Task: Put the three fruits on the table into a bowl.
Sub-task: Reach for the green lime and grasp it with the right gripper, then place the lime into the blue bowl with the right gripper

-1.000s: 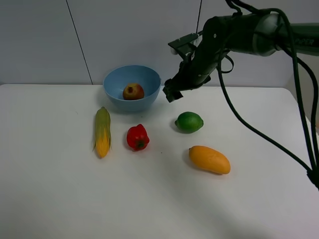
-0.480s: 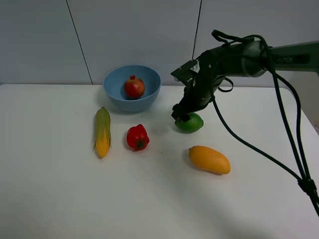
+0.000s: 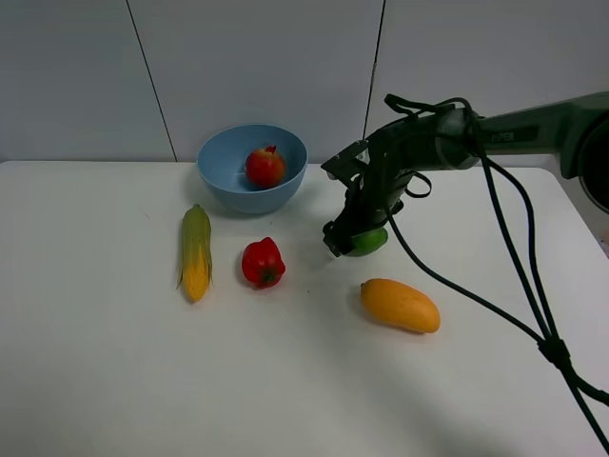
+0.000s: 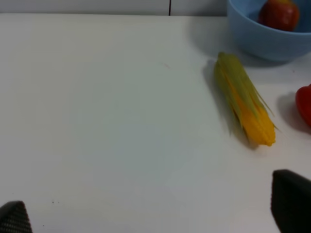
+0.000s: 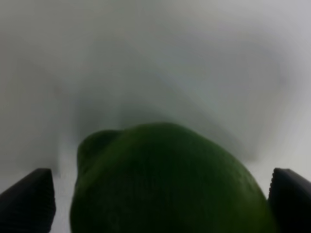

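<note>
White and plain, the table [image 3: 114, 381] carries everything. The right arm [image 3: 447, 143] reaches in from the right and bends down near the middle. At the back sits the blue bowl [image 3: 228, 195]. In front of it and to the left lies the corn cob [image 3: 196, 252], its length running front to back. The mango [image 3: 400, 305] lies on the table right of centre, nearest the front, with its long axis running across at a slight slant, well apart from the bowl. The lime [image 3: 371, 242] sits on the table between mango and bowl, mostly hidden under the arm's end. The red pepper [image 3: 264, 263] stands to its left, near the corn cob. The apple [image 3: 265, 167] is already in the bowl, so two fruits are left to move. The right gripper [image 3: 344, 238] is down over the lime with its jaws spread, one on each side. In the wrist view the fruit fills the gap between them and does not look pinched yet. The bowl lies back and to the left of this hand, so the likely move is to close, lift and carry that way. The left gripper [image 4: 153, 211] hangs spread and empty over bare table by the corn cob, farther from both remaining fruits.
</note>
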